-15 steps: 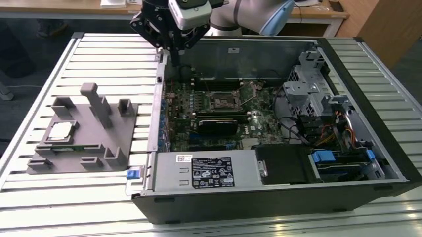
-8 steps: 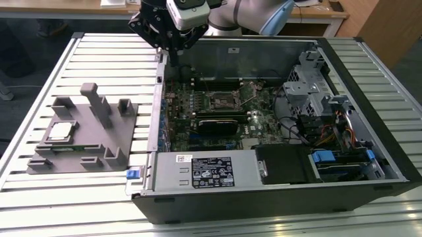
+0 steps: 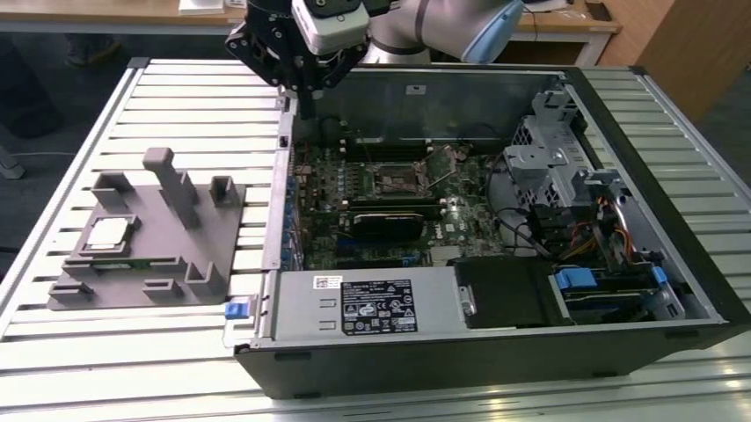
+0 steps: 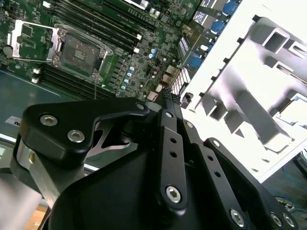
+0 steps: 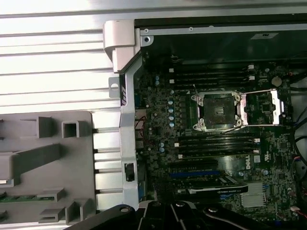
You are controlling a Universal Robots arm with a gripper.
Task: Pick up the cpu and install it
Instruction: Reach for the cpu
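1. The arm [image 3: 463,25] reaches in from the far side of the slatted worktop [image 3: 176,97].
2. The claw [image 3: 308,107] points down over the far corner of the open case [image 3: 470,360], at the case wall on the exterior view's left.
3. The claw's fingers [image 4: 166,98] look pressed together and carry nothing. In the second wrist view they narrow to a single tip.
4. The cpu [image 3: 108,233] lies flat in a recess of the grey holder [image 3: 141,277], silvery top upward.
5. The holder rests on the worktop just beside the case, on the exterior view's left.
6. The cpu is well apart from the claw and nothing touches it.
7. Inside the case the motherboard [image 3: 352,255] lies flat with the socket [image 3: 393,180] near its middle.
8. In both wrist views the socket [image 5: 217,111] [image 4: 79,50] is uncovered and holds no chip. Its metal plate [image 5: 263,108] [image 4: 29,38] is swung open to one side.
9. The claw hangs nearer the case wall than the socket.
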